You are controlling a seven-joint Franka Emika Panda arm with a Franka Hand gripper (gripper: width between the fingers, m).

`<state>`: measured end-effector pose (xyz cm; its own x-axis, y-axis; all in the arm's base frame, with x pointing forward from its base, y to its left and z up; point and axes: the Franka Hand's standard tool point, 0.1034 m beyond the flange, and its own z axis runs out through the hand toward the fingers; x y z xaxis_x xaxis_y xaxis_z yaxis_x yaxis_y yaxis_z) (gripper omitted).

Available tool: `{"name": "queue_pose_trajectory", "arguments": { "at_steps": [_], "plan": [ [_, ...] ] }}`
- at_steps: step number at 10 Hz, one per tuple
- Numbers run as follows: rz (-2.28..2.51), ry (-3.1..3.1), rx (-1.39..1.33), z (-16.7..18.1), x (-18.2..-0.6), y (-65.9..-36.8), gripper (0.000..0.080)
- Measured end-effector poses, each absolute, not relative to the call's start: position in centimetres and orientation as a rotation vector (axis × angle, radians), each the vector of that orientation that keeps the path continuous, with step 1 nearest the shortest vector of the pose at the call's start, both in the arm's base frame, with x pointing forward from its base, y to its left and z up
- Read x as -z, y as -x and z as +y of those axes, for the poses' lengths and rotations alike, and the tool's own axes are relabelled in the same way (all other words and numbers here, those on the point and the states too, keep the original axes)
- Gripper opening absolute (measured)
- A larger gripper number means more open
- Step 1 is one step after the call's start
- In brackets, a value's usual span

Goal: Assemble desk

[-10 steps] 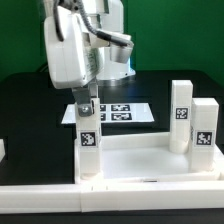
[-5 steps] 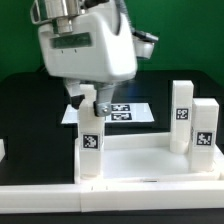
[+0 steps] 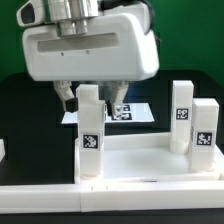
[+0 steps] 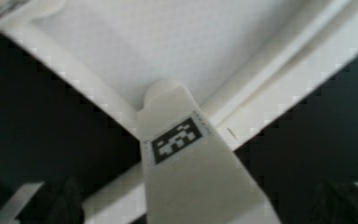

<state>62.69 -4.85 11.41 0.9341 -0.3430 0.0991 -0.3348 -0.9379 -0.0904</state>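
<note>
Exterior view: leg (image 3: 90, 135) stands upright between wide-apart gripper (image 3: 92, 98) fingers.

The hand (image 3: 91, 100) hangs with fingers spread either side of one upright leg (image 3: 90, 132), while two more legs (image 3: 193, 122) block the exterior view's right.

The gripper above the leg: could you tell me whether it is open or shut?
Open. The gripper has its fingers spread either side of the upright leg, with gaps showing.
</note>
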Motion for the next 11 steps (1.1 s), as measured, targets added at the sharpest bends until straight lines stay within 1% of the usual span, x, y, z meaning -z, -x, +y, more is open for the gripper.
{"name": "queue_pose_trajectory", "arguments": {
  "at_steps": [1,2,3,4,5,8,10,11],
  "plan": [
    [0.592,3.002,0.176,-4.87,-11.39,-62.79,0.0648],
    [0.592,3.002,0.176,-4.90,-11.36,-62.77,0.0526],
    [0.639,2.989,0.174,-4.89,-11.36,-62.77,0.0526],
    [0.767,2.955,0.168,-4.88,-11.33,-62.76,0.0387],
    [0.899,2.914,0.161,-4.99,-11.32,-62.74,0.0285],
    [1.534,2.622,0.109,-4.99,-11.29,-62.88,0.0285],
    [2.063,2.192,0.052,-4.47,-11.11,-62.96,0.0285],
    [2.185,2.029,0.034,-4.47,-11.09,-62.99,0.0285]
  ]
}}
